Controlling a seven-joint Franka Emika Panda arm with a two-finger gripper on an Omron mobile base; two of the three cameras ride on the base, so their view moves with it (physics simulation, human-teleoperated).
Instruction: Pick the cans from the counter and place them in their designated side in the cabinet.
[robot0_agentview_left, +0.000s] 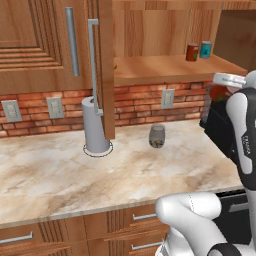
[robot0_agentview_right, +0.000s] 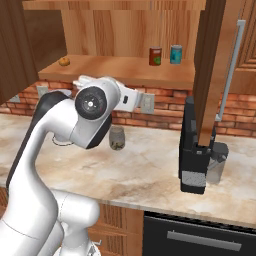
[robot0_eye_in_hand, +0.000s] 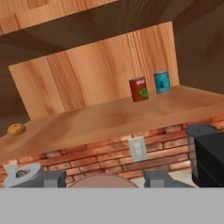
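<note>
Between the fingers of the claw, a red can was held clamped, its rounded top seen at the bottom of the hand view. Ahead of and above the claw, a second red can was found standing on the cabinet shelf, just beside a teal can. A collision with either can was judged possible if the held one were set down too close. Below the claw, the marbled counter carried a glass jar. A brick wall was noted behind.
</note>
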